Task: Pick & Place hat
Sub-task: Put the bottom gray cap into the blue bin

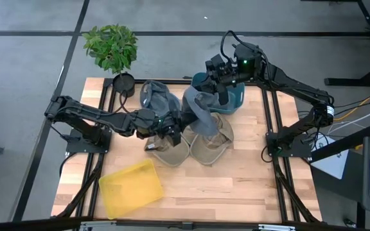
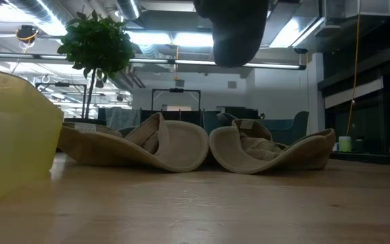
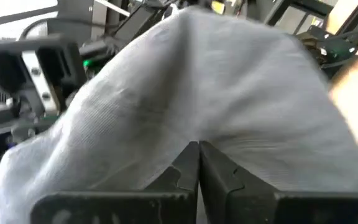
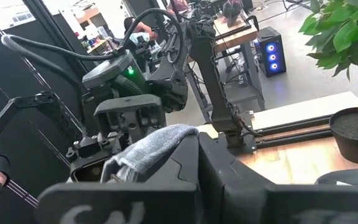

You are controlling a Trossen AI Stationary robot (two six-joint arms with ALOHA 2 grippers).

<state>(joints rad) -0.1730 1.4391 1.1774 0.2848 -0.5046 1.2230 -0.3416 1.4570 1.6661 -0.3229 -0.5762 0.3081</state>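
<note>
Cloth is the whole story here: the grey hat (image 1: 201, 109) is soft, light and floppy, hanging in folds above the middle of the desk (image 1: 236, 186), gripped from two sides. Nearest the front edge, at about seven o'clock, lies a yellow bin (image 1: 131, 187), the likely drop spot. Next back, two tan hats (image 1: 194, 146) rest crown-down side by side at desk centre, curled and slack in the low view. Just above them the left end effector (image 1: 171, 126) comes in from nine o'clock; its wrist view shows the fingers (image 3: 185, 171) pressed together on a fold of grey fabric. The right end effector (image 1: 222, 80) reaches in from one o'clock, and its wrist view shows its fingers clamped on another bunched edge of the same hat. Another grey hat (image 1: 156, 96) and a teal bin (image 1: 231, 96) lie beyond, and a potted plant (image 1: 113, 48) stands at eleven o'clock. Such fabric will sag and slip, so a pinch on the stiffer brim seam seems safest.
</note>
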